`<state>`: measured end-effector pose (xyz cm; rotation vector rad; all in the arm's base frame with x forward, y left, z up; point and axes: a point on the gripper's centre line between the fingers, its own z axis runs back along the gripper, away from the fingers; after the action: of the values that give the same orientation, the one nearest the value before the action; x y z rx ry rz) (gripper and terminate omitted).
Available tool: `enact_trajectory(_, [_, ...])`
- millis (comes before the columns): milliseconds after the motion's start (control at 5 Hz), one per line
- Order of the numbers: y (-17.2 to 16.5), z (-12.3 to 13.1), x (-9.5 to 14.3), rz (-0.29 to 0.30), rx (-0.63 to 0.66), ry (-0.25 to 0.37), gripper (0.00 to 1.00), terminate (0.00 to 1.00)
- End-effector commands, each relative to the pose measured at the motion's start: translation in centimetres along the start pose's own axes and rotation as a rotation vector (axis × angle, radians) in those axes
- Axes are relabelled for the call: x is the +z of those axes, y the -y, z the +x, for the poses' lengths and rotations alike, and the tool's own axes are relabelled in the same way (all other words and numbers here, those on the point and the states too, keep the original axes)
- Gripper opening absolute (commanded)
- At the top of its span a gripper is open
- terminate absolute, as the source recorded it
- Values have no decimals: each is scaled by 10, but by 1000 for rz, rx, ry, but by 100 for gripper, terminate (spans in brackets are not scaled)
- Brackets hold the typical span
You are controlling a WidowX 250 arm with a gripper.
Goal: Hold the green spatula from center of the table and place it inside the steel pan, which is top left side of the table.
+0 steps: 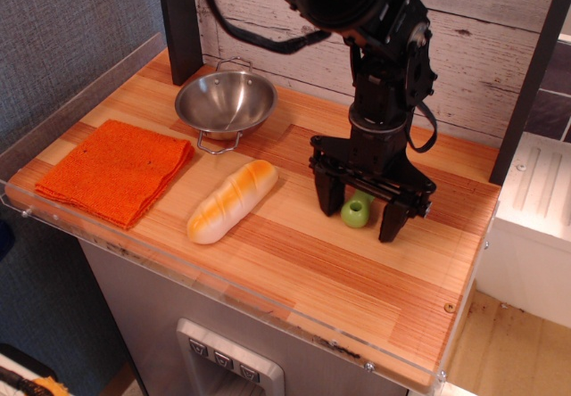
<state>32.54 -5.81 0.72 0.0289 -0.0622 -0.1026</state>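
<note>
Now one pincer (360,210) straddles one green spatula (356,210), jaws wide apart; one steel pan (225,101), one bread loaf (232,201), one orange cloth (114,169).

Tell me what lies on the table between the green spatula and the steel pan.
In the single view, nothing lies between the green spatula and the steel pan: only bare table. The bread loaf sits below that line.
</note>
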Motion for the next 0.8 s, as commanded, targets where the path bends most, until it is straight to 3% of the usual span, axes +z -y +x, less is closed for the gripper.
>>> enact_trajectory(0, [-4, 12, 3, 27, 26, 13, 0, 0])
enact_trajectory(400, [-12, 16, 30, 6, 26, 52, 0, 0])
enact_trajectory(600, [-63, 17, 68, 35, 142, 105, 0, 0])
